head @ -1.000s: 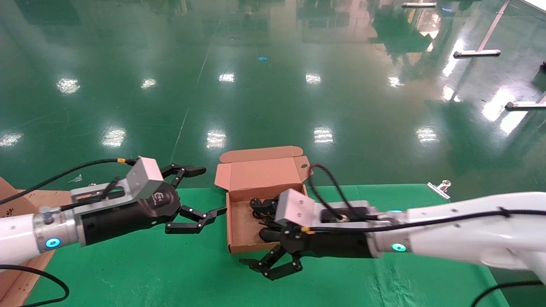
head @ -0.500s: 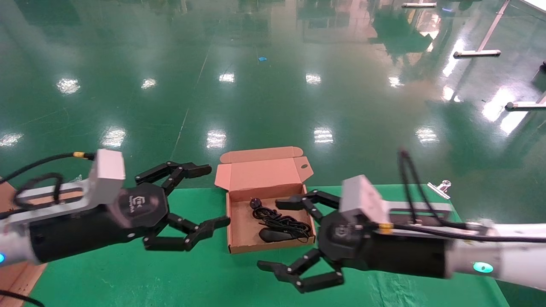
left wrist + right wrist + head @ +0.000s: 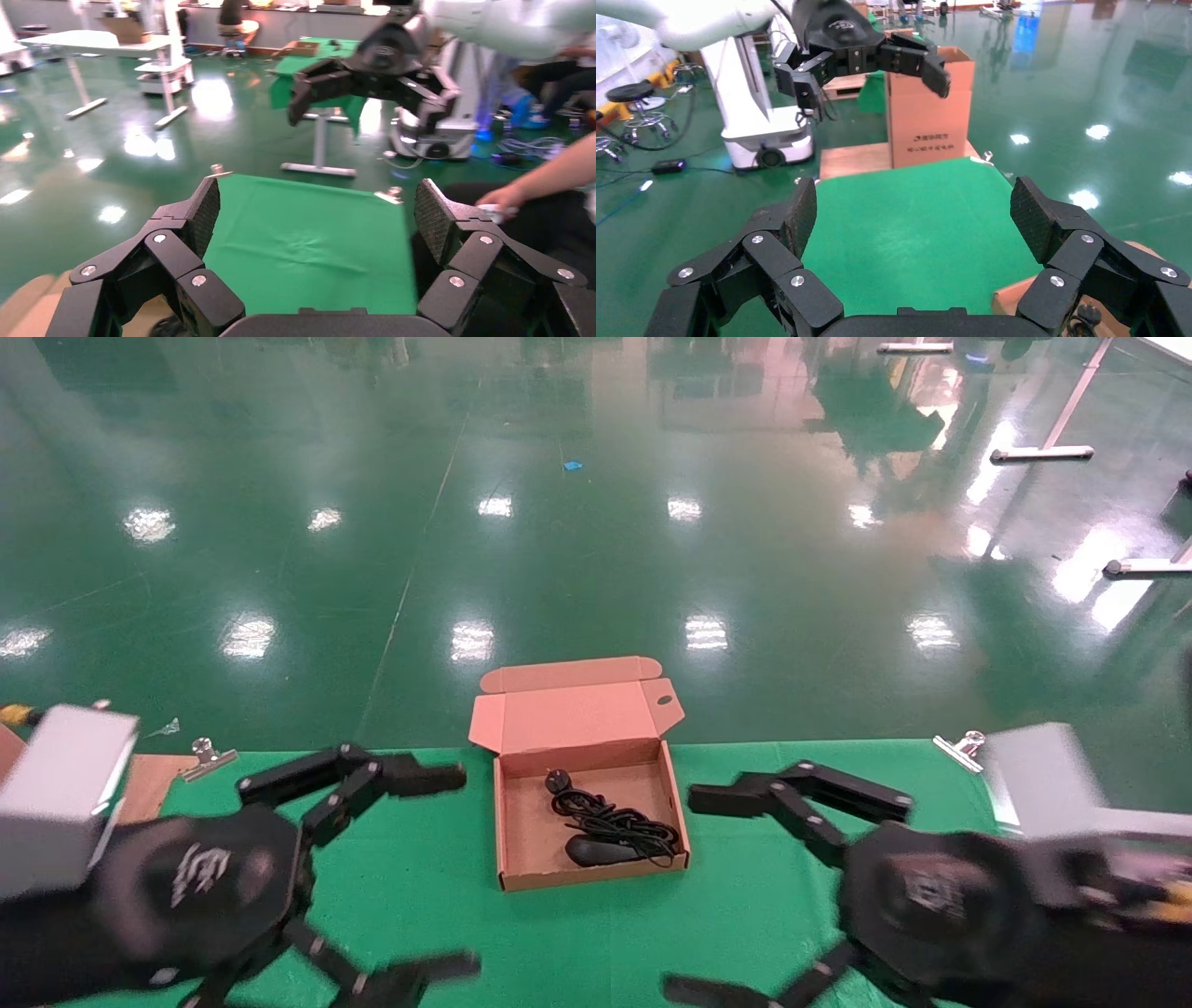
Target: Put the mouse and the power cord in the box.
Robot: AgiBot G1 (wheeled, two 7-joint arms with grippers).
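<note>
- Both arms have pulled back toward the robot since a second ago. The right gripper (image 3: 717, 891) was over the box (image 3: 510, 831) then, and now it is off to the side and nearer the camera. The left gripper (image 3: 447, 868) has also come back and sits higher.
- The green tabletop (image 3: 419, 896) is the biggest thing. The box sits on it near the far edge, in the middle, at about 12 o'clock from the robot.
- The box lid stands up at the back, so the box is open. Cardboard like this is light and bends, so a hard bump could slide it.
- The left gripper is at about 9 o'clock from the box and the right gripper at about 3 o'clock. Both have their jaws spread wide and hold nothing.
- The power cord (image 3: 615, 822) lies inside the box in a loose bundle. It is soft and floppy. The chunky plug end looks like the best place to grab.
- The mouse (image 3: 589, 850) lies in the box too, at the near side, touching the cord. It looks smooth and slippery, so holding it by its two sides seems best.
- Both things look packed already.
</note>
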